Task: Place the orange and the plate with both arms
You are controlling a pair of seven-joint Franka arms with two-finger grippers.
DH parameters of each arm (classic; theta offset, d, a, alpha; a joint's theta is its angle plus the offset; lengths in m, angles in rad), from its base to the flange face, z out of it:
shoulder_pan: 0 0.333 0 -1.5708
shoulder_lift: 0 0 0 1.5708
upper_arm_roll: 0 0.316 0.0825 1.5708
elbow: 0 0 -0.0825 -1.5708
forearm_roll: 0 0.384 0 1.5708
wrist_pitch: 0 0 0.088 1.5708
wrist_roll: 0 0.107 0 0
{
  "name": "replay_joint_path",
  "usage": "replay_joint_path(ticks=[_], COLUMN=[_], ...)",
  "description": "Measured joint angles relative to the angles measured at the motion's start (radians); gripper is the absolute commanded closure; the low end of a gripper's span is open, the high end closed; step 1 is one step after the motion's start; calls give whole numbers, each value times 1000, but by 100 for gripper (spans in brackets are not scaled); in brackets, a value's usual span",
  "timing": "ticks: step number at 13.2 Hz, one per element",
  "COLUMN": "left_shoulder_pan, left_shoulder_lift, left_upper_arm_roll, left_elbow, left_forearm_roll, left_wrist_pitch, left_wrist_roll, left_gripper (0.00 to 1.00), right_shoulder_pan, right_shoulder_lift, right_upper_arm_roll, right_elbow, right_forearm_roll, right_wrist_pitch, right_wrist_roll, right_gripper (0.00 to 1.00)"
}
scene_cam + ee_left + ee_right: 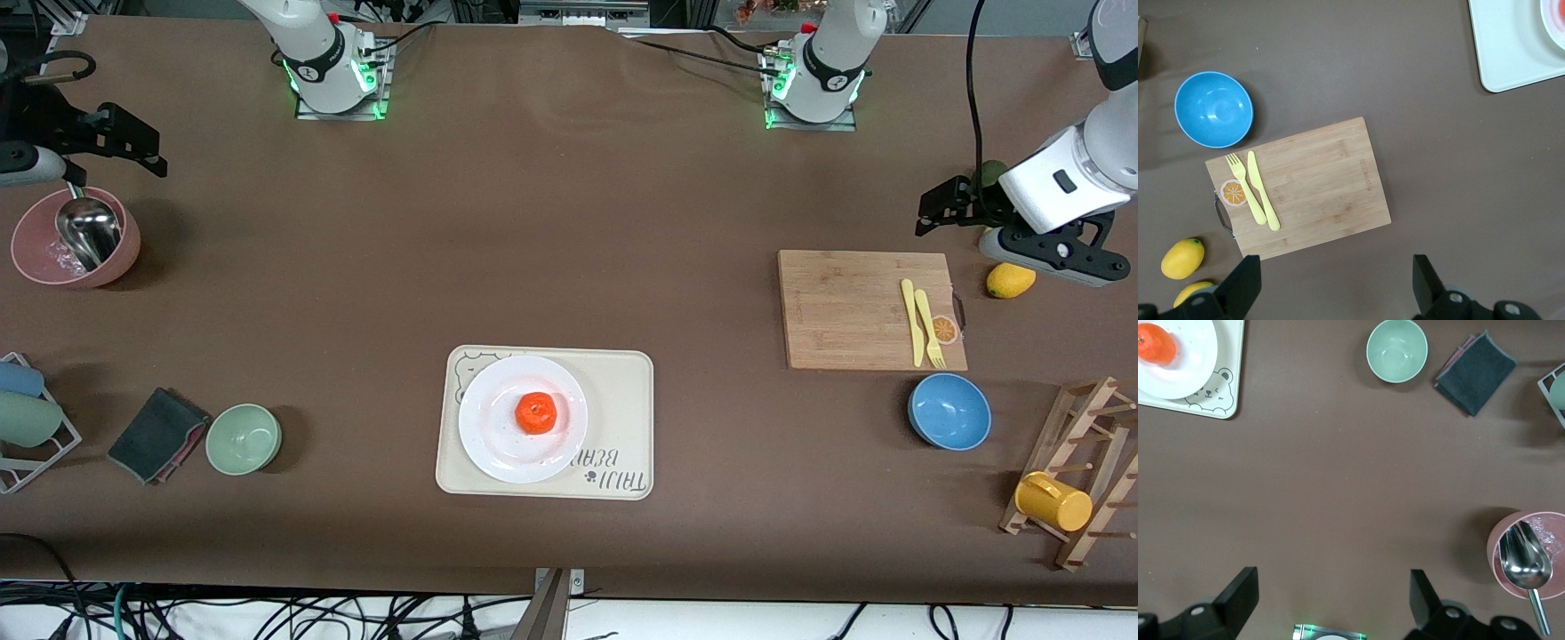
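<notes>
The orange (536,413) sits in the middle of the white plate (498,444), which rests on a cream bear-print tray (622,391) near the front camera. Both also show in the right wrist view, the orange (1158,343) on the plate (1188,363). A sliver of the plate (1555,20) shows in the left wrist view. My left gripper (933,213) is open and empty, up over the table by the lemons at the left arm's end (1335,287). My right gripper (133,147) is open and empty, up above the pink bowl at the right arm's end (1335,603).
A wooden cutting board (845,307) holds a yellow fork and knife. A lemon (1010,280), a blue bowl (949,411) and a rack with a yellow mug (1053,500) are at the left arm's end. A pink bowl with a scoop (36,258), a green bowl (244,437) and a grey cloth (156,434) are at the right arm's end.
</notes>
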Motion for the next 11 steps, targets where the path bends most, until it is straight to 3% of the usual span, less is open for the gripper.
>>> replay_joint_path(ticks=[11], left_shoulder_pan=[0], left_shoulder_lift=[0], left_upper_arm_roll=[0], left_elbow=[0], left_forearm_roll=[0], left_wrist_pitch=[0], left_wrist_roll=[0], left_gripper=[0], right_shoulder_pan=[2], right_shoulder_lift=[17], right_upper_arm_roll=[0], right_elbow=[24], right_forearm_roll=[0], right_wrist_pitch=[-5], right_wrist_roll=[4], right_gripper=[0])
